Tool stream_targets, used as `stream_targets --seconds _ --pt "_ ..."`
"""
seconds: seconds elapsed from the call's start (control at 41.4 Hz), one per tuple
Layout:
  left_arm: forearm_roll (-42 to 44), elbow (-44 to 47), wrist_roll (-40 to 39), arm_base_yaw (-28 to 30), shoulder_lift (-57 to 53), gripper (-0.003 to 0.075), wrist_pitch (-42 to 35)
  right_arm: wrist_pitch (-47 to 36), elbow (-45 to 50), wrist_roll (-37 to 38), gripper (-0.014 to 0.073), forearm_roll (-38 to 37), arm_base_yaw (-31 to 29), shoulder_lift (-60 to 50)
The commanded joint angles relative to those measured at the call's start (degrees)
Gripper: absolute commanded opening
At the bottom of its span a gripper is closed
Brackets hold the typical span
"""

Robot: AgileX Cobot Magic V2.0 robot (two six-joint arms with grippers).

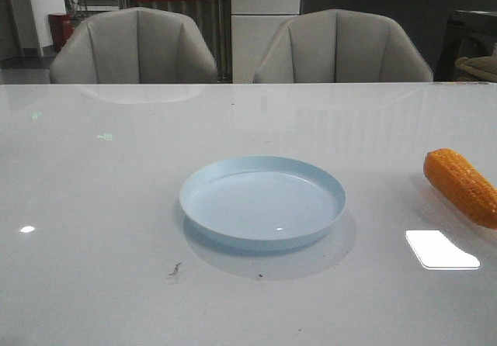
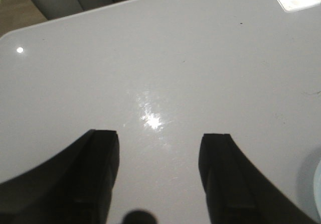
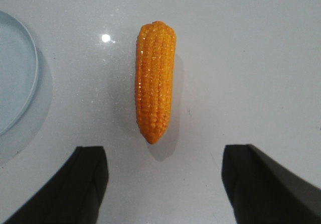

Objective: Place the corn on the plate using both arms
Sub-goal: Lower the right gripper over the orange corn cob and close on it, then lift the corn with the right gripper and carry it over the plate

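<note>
White table (image 1: 116, 206), corn (image 1: 462, 185) well right of plate (image 1: 262, 202).

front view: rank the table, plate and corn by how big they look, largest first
1. The table, filling most of the view.
2. The plate.
3. The corn, though the right edge cuts it off, so its full extent is hidden.
</note>
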Motion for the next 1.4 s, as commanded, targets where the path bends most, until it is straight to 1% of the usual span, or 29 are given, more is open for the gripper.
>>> stream_targets --seconds 0.0,0.048,0.169,0.242,0.362,0.459,0.58,0.797,0.918,1.377 --pt "0.1 10.7 -0.8 1.9 -10.6 0.0422 -13.4 -1.0 -6.8 -0.3 0.0579 0.2 -0.1 2.1" --pt "-0.7 17.9 -0.8 2.9 -14.8 0.0422 -17.5 0.8 -10.6 -0.3 0.0579 0.2 -0.1 4.2" --pt "-2.4 29.7 -0.8 4.8 -23.7 0.0422 -25.2 6.5 -20.7 -0.3 0.0579 0.2 -0.1 11.2" --pt "-2.5 35.6 -0.8 5.6 -28.8 0.0422 -27.9 9.3 -26.2 -0.3 0.0579 0.2 -0.1 15.6" --pt "-2.5 40.8 -0.8 5.9 -34.6 0.0422 -28.5 13.0 -34.3 -0.3 0.0579 0.2 -0.1 23.4" --pt "-2.5 42.1 -0.8 5.9 -37.4 0.0422 -27.7 16.2 -39.3 -0.7 0.0579 0.2 -0.1 29.5" --pt "-2.5 42.2 -0.8 5.9 -38.7 0.0422 -27.5 19.5 -43.2 -0.7 0.0579 0.2 -0.1 35.9" --pt "-2.5 42.2 -0.8 5.9 -38.7 0.0422 -27.5 21.1 -44.1 -0.7 0.0579 0.2 -0.1 43.2" --pt "-2.5 42.2 -0.8 5.9 -38.7 0.0422 -27.5 21.3 -44.1 -0.7 0.0579 0.2 -0.1 45.7" --pt "-2.5 42.2 -0.8 5.9 -38.7 0.0422 -27.5 20.4 -44.1 -2.5 0.0579 0.2 0.0 49.6"
